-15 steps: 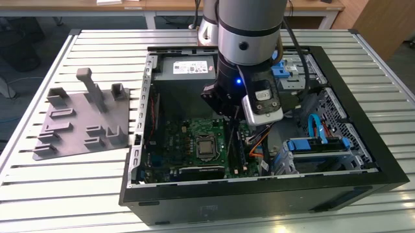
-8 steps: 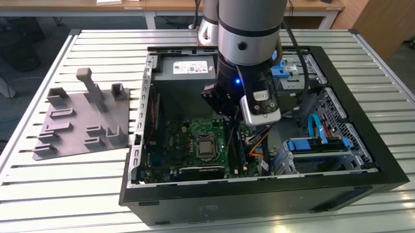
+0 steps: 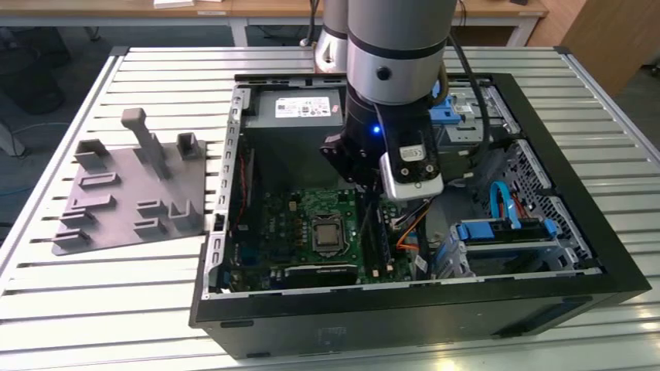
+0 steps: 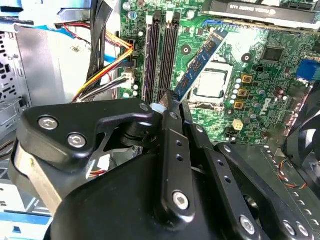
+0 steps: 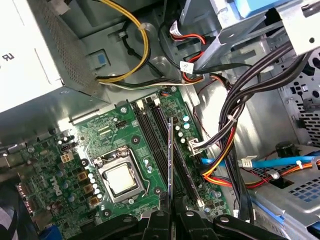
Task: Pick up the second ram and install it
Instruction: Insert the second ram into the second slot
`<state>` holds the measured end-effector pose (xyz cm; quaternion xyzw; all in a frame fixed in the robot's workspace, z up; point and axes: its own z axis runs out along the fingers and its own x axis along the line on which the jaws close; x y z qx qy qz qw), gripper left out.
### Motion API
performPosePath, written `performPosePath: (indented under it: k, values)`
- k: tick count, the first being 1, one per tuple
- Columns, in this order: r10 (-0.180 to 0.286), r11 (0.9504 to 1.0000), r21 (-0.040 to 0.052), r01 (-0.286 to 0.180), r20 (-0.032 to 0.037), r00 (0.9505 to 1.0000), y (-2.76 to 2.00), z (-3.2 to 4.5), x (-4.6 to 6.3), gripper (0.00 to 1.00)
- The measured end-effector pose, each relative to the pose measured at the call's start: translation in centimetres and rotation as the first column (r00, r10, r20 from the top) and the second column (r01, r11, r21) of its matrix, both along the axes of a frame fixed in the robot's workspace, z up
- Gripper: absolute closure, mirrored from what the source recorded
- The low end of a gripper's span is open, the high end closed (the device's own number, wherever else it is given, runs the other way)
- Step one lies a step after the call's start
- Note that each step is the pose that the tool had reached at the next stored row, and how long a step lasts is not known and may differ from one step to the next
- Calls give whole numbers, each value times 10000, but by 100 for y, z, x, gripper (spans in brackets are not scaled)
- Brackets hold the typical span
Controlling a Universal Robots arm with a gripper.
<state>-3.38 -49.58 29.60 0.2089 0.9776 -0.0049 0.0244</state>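
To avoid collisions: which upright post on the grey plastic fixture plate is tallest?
The slim post with the wide head, at the plate's far edge in the exterior view; the other posts are short blocks.

Beside the glossy black metal computer case (image 3: 577,255) lies a matt grey plastic fixture plate (image 3: 124,193) on the ribbed pale metal tabletop (image 3: 103,309). Matt black fingers (image 4: 172,150) clamp the second ram (image 4: 200,60), a slightly shiny blue-green board.
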Motion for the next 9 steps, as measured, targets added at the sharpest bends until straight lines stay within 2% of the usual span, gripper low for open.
performPosePath:
  k: [4, 9]
  values:
    - [679, 9977, 2, -679, 0, 9977, 0, -4, 0, 86]
    - [1583, 9874, 2, -1583, 0, 9874, 0, -10, 0, 86]
